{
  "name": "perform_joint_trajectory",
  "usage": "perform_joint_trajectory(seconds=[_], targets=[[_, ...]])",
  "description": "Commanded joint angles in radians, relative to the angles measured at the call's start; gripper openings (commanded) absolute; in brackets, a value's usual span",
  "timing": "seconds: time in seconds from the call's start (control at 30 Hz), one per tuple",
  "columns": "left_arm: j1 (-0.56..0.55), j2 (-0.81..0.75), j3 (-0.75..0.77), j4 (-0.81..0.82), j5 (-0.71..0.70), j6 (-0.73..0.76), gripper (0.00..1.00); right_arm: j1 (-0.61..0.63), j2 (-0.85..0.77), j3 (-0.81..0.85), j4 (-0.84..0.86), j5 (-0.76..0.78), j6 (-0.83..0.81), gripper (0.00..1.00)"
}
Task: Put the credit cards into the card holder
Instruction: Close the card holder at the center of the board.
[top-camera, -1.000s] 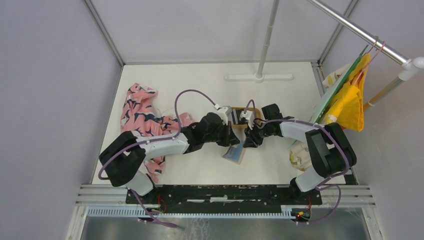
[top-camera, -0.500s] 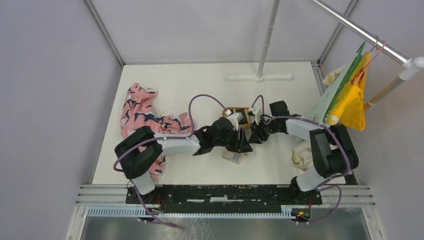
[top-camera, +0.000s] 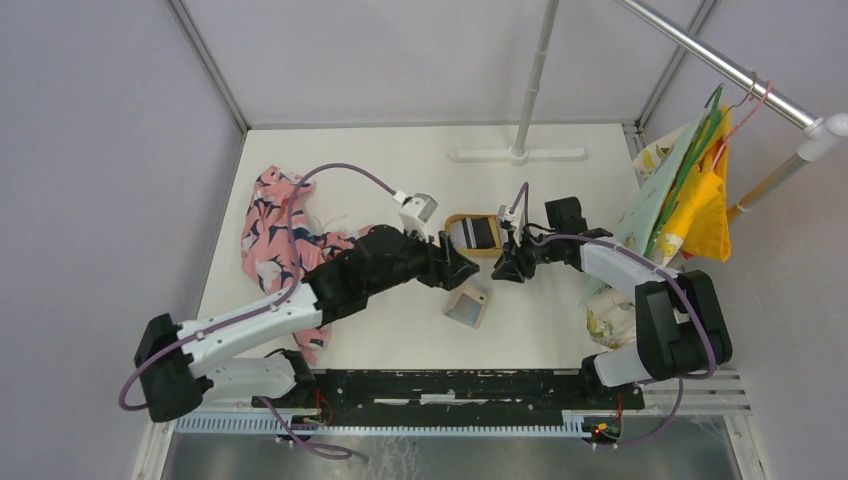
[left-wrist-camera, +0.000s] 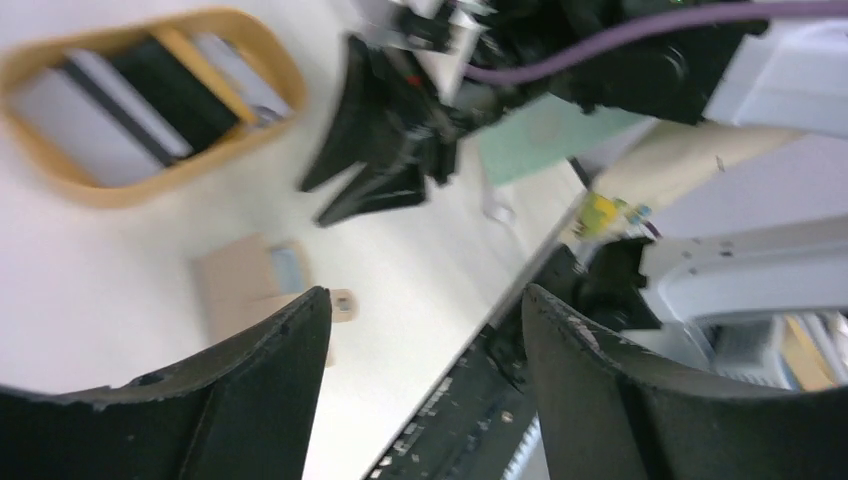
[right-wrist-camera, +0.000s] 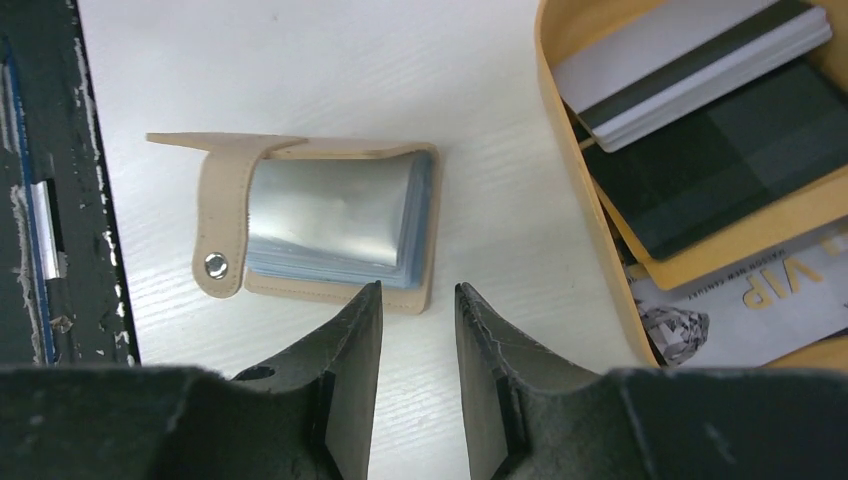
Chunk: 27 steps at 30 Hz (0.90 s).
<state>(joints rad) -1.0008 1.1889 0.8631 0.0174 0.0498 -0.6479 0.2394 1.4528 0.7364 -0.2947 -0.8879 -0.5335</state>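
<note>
left claw (top-camera: 457, 268) gone from shut to wide open, backed off up-left from the card holder (top-camera: 467, 305), holder now uncovered on the worktop (top-camera: 400, 330), left arm raised higher, right claw (top-camera: 506, 268) shifted slightly toward the tray (top-camera: 452, 222)

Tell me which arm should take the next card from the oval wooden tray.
Right, probably. The left hand is wide open and empty but high up, with the oval wooden tray of dark and pale cards close by. The right hand is narrowly open, hovering low between tray and tan folding card holder.

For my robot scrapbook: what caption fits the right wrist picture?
Right hand hovers empty near the card holder, beside a tray of credit cards.
</note>
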Motion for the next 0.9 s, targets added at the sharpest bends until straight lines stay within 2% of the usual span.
perform_joint_trajectory(seconds=[0.0, 0.07, 0.13, 0.2, 0.33, 0.43, 0.53, 0.67, 0.73, 0.87], targets=[[0.053, -0.085, -0.1, -0.194, -0.294, 0.089, 0.7, -0.001, -0.044, 0.003, 0.028, -0.102, -0.041, 0.38], [0.099, -0.044, -0.131, -0.183, -0.245, 0.072, 0.55, -0.001, -0.052, 0.004, 0.026, -0.11, -0.042, 0.38], [0.108, 0.025, -0.14, -0.129, -0.18, 0.07, 0.46, -0.001, -0.066, 0.002, 0.027, -0.13, -0.053, 0.38], [0.108, 0.098, -0.136, -0.06, -0.118, 0.071, 0.44, 0.0, -0.085, -0.006, 0.029, -0.164, -0.065, 0.38], [0.103, 0.225, -0.098, 0.042, -0.036, 0.067, 0.44, -0.001, -0.1, -0.025, 0.039, -0.252, -0.076, 0.38], [0.081, 0.301, -0.065, 0.04, -0.023, 0.06, 0.44, 0.011, -0.092, -0.035, 0.062, -0.288, -0.056, 0.38], [0.052, 0.353, -0.047, 0.03, -0.035, 0.041, 0.49, 0.05, -0.076, -0.053, 0.116, -0.305, 0.001, 0.38], [0.017, 0.398, -0.038, 0.024, -0.047, 0.016, 0.55, 0.1, -0.041, -0.05, 0.146, -0.272, 0.056, 0.36], [0.0, 0.41, -0.036, 0.024, -0.079, 0.008, 0.57, 0.112, -0.033, -0.045, 0.147, -0.257, 0.067, 0.31], [-0.02, 0.449, -0.013, -0.009, -0.119, -0.002, 0.58, 0.124, -0.012, -0.033, 0.08, -0.112, 0.004, 0.27]])
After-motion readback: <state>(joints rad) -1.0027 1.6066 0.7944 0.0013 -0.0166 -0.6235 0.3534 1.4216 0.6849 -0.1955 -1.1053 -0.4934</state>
